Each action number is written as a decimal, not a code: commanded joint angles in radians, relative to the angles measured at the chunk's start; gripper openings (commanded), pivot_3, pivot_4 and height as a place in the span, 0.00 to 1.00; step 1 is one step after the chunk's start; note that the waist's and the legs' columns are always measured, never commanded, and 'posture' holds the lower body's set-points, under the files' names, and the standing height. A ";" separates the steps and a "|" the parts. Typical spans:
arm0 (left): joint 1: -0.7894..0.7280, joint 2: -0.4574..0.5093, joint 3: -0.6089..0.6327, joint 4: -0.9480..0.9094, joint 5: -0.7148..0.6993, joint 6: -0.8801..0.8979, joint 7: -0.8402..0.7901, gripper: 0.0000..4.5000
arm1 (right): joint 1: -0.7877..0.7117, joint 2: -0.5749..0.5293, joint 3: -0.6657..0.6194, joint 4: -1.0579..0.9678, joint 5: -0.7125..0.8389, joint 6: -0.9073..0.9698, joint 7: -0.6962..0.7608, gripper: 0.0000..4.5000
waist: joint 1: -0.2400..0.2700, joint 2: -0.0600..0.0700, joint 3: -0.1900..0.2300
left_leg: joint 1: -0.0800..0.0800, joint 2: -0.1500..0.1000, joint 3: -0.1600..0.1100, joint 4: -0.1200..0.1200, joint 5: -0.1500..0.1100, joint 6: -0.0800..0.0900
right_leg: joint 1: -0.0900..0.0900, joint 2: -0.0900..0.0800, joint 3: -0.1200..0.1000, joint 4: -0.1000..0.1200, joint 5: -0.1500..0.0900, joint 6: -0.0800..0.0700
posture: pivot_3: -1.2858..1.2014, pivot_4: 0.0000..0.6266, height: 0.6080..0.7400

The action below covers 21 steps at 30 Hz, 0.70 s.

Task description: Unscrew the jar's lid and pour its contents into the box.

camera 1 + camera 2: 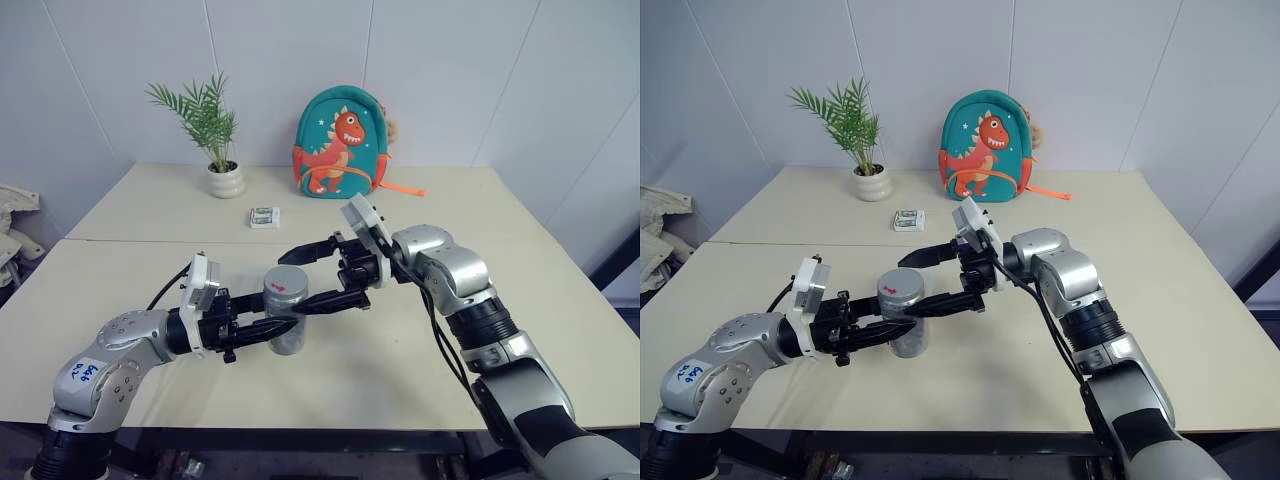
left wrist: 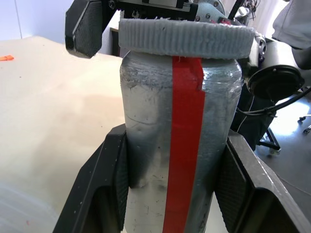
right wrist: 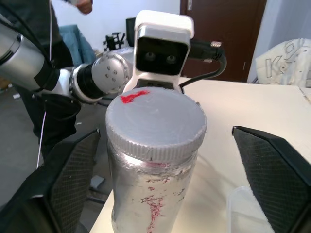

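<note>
left tool [image 1: 262,331] clamps shiny silver red-striped jar [image 1: 287,335] above table [image 1: 420,370], right tool [image 1: 306,277] wide round ribbed grey lid [image 1: 285,283]; weak re-grip w/ lid = slip, jar twists.

We see a pale beige table [image 1: 560,300], with a seam running across it between a far and a near part. On the far part, at about eleven o'clock, stands a white plant pot [image 1: 226,180]. At twelve o'clock a teal dinosaur backpack [image 1: 340,142] sits against the wall. Just nearer, a small green-and-white packet [image 1: 264,216] lies flat.
</note>
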 commanded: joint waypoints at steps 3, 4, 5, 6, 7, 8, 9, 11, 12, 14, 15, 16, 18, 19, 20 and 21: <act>0.013 -0.013 0.024 -0.022 0.011 -0.055 0.028 0.44 | 0.009 0.000 -0.071 -0.140 0.081 0.080 -0.048 0.99 | 0.001 0.000 0.000 | 0.000 0.000 0.000 0.000 0.000 0.000 | 0.000 0.000 0.000 0.000 0.000 0.000 | 0.52 0.24 1.00; 0.013 -0.015 0.023 -0.016 0.019 -0.065 0.032 0.44 | 0.016 0.004 -0.078 -0.169 0.099 0.109 -0.063 0.99 | 0.001 0.000 0.000 | 0.000 0.000 0.000 0.000 0.000 0.000 | 0.000 0.000 0.000 0.000 0.000 0.000 | 0.52 0.24 1.00; 0.012 -0.019 0.021 -0.009 0.028 -0.078 0.038 0.44 | 0.027 0.010 -0.081 -0.204 0.117 0.135 -0.080 0.99 | 0.001 0.000 0.000 | 0.000 0.000 0.000 0.000 0.000 0.000 | 0.000 0.000 0.000 0.000 0.000 0.000 | 0.52 0.24 1.00; 0.011 -0.024 0.018 -0.002 0.035 -0.089 0.043 0.44 | 0.039 0.018 -0.082 -0.240 0.137 0.161 -0.099 0.99 | 0.001 0.000 0.000 | 0.000 0.000 0.000 0.000 0.000 0.000 | 0.000 0.000 0.000 0.000 0.000 0.000 | 0.52 0.24 1.00; 0.009 -0.029 0.015 0.004 0.043 -0.099 0.047 0.44 | 0.051 0.026 -0.079 -0.272 0.151 0.180 -0.114 0.99 | 0.001 0.000 0.000 | 0.000 0.000 0.000 0.000 0.000 0.000 | 0.000 0.000 0.000 0.000 0.000 0.000 | 0.52 0.24 1.00; 0.006 -0.034 0.010 0.008 0.047 -0.104 0.051 0.44 | 0.063 0.034 -0.075 -0.302 0.163 0.196 -0.130 0.99 | 0.001 0.000 0.000 | 0.000 0.000 0.000 0.000 0.000 0.000 | 0.000 0.000 0.000 0.000 0.000 0.000 | 0.52 0.24 1.00; 0.003 -0.039 0.007 0.011 0.048 -0.107 0.052 0.44 | 0.072 0.041 -0.071 -0.323 0.170 0.207 -0.143 0.99 | 0.001 0.000 0.000 | 0.000 0.000 0.000 0.000 0.000 0.000 | 0.000 0.000 0.000 0.000 0.000 0.000 | 0.52 0.24 1.00; -0.001 -0.049 -0.002 0.013 0.054 -0.111 0.057 0.44 | 0.085 0.057 -0.058 -0.346 0.166 0.215 -0.168 0.99 | 0.001 0.000 0.000 | 0.000 0.000 0.000 0.000 0.000 0.000 | 0.000 0.000 0.000 0.000 0.000 0.000 | 0.52 0.24 1.00; -0.003 -0.054 -0.006 0.013 0.056 -0.113 0.060 0.44 | 0.085 0.064 -0.045 -0.344 0.145 0.208 -0.187 0.99 | 0.001 0.000 0.000 | 0.000 0.000 0.000 0.001 0.000 0.000 | 0.000 0.000 0.000 0.000 0.000 0.000 | 0.52 0.24 1.00; -0.007 -0.064 -0.016 0.008 0.060 -0.115 0.063 0.44 | 0.075 0.081 -0.021 -0.308 0.081 0.165 -0.235 0.99 | 0.000 0.000 0.000 | 0.000 0.000 0.000 0.001 0.000 0.000 | 0.000 0.000 0.000 0.001 0.000 0.000 | 0.52 0.24 1.00; -0.009 -0.067 -0.019 0.007 0.061 -0.116 0.064 0.44 | 0.070 0.086 -0.015 -0.293 0.061 0.153 -0.251 0.99 | 0.001 0.000 0.000 | 0.000 0.000 0.000 0.001 0.000 0.000 | 0.000 0.000 0.000 0.001 0.000 0.000 | 0.52 0.24 1.00; -0.011 -0.073 -0.024 0.003 0.061 -0.114 0.067 0.44 | 0.052 0.102 -0.016 -0.253 0.033 0.129 -0.281 0.99 | 0.001 0.000 0.000 | 0.000 0.000 0.000 0.001 0.000 -0.001 | 0.000 0.000 0.000 0.001 0.000 0.000 | 0.52 0.24 1.00; -0.014 -0.081 -0.030 -0.002 0.062 -0.112 0.072 0.44 | 0.023 0.124 -0.021 -0.195 -0.001 0.096 -0.323 0.99 | -0.001 0.000 0.000 | 0.000 0.000 0.000 0.001 0.000 -0.001 | 0.000 0.001 0.000 0.001 0.000 0.000 | 0.52 0.24 1.00; -0.014 -0.082 -0.031 -0.003 0.062 -0.111 0.072 0.44 | 0.013 0.129 -0.022 -0.176 -0.013 0.079 -0.326 0.99 | 0.000 0.000 0.000 | 0.000 0.000 0.000 0.001 0.000 -0.001 | 0.000 0.001 0.000 0.001 0.000 0.000 | 0.52 0.24 1.00; -0.012 -0.082 -0.031 -0.005 0.061 -0.109 0.072 0.44 | 0.004 0.132 -0.022 -0.159 -0.021 0.065 -0.325 0.99 | 0.001 0.000 0.000 | 0.000 0.000 0.000 0.001 0.000 -0.001 | 0.000 0.001 0.000 0.001 0.000 0.000 | 0.52 0.24 1.00; -0.011 -0.082 -0.032 -0.007 0.060 -0.109 0.072 0.44 | -0.003 0.134 -0.023 -0.145 -0.027 0.054 -0.322 0.99 | 0.001 0.000 0.000 | 0.000 0.001 0.000 0.001 0.000 -0.001 | 0.000 0.001 0.000 0.001 0.000 0.000 | 0.52 0.24 1.00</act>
